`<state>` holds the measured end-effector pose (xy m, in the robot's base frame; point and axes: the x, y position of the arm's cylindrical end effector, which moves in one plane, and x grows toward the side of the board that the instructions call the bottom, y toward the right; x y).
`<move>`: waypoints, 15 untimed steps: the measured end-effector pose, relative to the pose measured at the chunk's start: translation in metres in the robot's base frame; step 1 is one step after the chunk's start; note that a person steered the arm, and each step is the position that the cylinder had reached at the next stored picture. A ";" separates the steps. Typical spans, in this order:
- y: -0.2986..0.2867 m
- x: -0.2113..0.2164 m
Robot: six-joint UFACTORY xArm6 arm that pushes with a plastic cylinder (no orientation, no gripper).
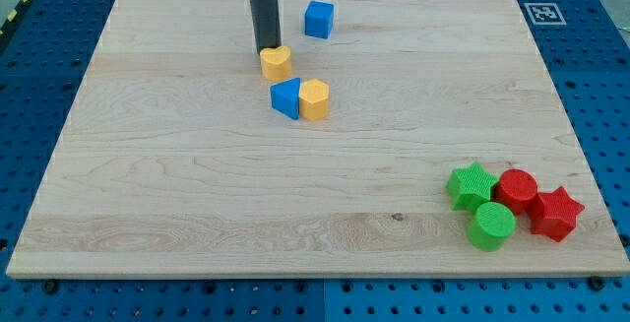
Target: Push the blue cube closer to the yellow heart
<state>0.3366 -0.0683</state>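
One blue cube sits near the top edge, at about 2 o'clock from my tip (a bare rod, no jaws to open or close), which touches the yellow heart from 12 o'clock.

A pale wood-grained bench is seen on blue pegboard. Blue is shown by the cube and a wedge-like block, yellow by the heart and another block. Green star, green cylinder, red cylinder and red star are grouped.
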 end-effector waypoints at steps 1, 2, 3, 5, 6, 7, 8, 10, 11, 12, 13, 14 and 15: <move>0.008 0.018; 0.020 0.023; 0.012 0.012; -0.005 -0.084; 0.016 -0.127; 0.048 -0.130; 0.048 -0.117; 0.054 -0.079; 0.072 -0.085; 0.104 -0.089; 0.116 -0.088; 0.116 -0.083; 0.116 -0.063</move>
<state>0.2737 0.0474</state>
